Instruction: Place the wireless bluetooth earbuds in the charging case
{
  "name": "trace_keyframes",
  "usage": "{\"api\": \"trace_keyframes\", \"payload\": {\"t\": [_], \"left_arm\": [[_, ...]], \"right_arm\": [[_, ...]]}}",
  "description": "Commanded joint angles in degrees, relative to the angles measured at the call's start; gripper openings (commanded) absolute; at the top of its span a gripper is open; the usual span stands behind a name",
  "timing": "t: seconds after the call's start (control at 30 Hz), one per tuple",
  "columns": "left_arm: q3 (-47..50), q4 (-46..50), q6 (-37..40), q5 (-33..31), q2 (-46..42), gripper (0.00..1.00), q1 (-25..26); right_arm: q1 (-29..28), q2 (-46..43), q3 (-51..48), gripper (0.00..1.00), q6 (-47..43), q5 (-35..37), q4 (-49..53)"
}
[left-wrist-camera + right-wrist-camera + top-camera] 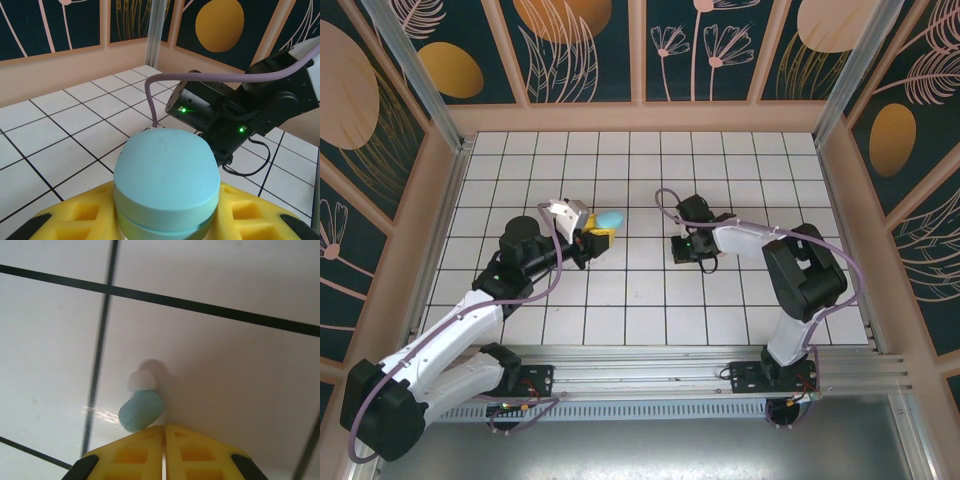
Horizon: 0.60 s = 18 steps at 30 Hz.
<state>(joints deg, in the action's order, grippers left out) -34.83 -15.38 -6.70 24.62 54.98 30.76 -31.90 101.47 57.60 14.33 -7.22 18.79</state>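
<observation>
Left fingers (85, 215) grip teal case (165, 182); right fingers (135, 455) closed, touching earbud (141, 411).

teal case (167, 185): smooth plastic, matt, tiny marks noted on lid. yellow fingers (85, 215): moulded plastic, satin finish, corners capped in matt black. teal earbud (141, 410): smooth plastic, slight sheen, white tip duller. floor tiles (225, 370): white, smooth, glare streak caught on them. arm housing (225, 110): matt black plastic. cable (210, 77): lilac, smooth sheath. front rail (650, 365): brushed metal.
</observation>
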Motion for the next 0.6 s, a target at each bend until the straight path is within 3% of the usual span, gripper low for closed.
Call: {"api": "trace_keyframes", "payload": {"t": [0.0,0.37,0.57], "left_arm": [[-0.3,-2.6,-0.7,0.4,-0.9,0.00,0.3],[0.1,-2.1,-0.4,-0.2,-1.6,0.00,0.2],[0.2,-1.7,-0.3,-0.6,-2.0,0.00,0.2]], "right_arm": [[-1.7,1.7,2.9,0.10,0.6,-1.1,-0.5],[-2.0,7.4,11.0,0.09,-0.1,-2.0,0.7],[-1.8,4.9,13.2,0.08,0.2,-4.4,1.8]]}}
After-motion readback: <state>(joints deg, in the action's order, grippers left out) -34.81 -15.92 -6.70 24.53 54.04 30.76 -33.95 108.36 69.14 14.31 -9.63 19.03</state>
